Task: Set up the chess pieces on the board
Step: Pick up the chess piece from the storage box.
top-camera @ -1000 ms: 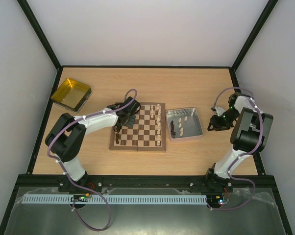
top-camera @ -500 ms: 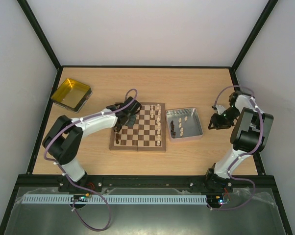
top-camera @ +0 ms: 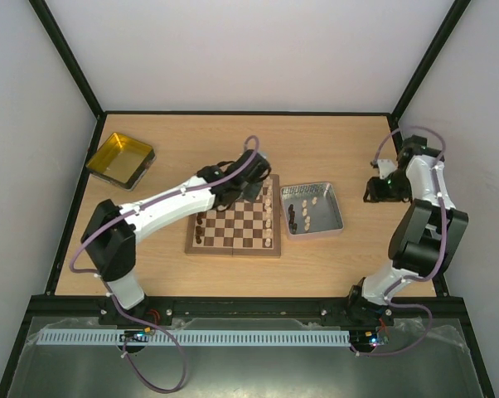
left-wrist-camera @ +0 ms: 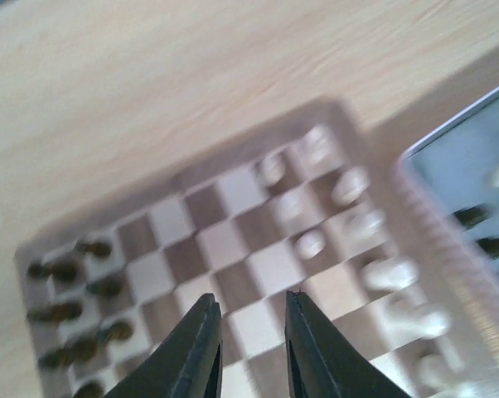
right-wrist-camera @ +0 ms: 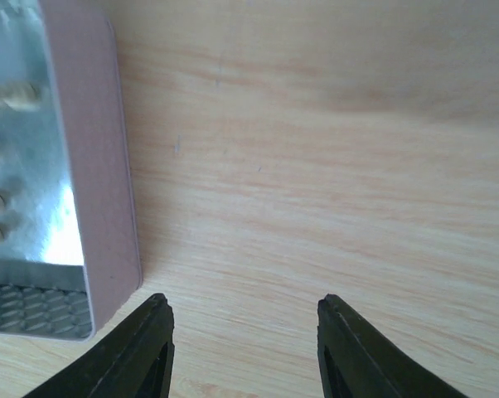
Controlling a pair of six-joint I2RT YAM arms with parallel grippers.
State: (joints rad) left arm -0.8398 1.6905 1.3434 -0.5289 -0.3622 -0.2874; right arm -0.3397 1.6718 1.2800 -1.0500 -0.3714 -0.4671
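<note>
Top external: high at the near edge, looks down on whole table [top-camera: 332, 141]. Left wrist: close, blurred, above board [left-wrist-camera: 233, 249]. Right wrist: close over table, tray [right-wrist-camera: 92, 166] at left. All share tray.

Wooden board [top-camera: 233, 251], glossy metal tray [top-camera: 314, 233] — matt wood-grain table [top-camera: 316, 149]

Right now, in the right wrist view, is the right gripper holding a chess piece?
No, the right gripper is open, and only the wooden table shows between its fingers.
</note>
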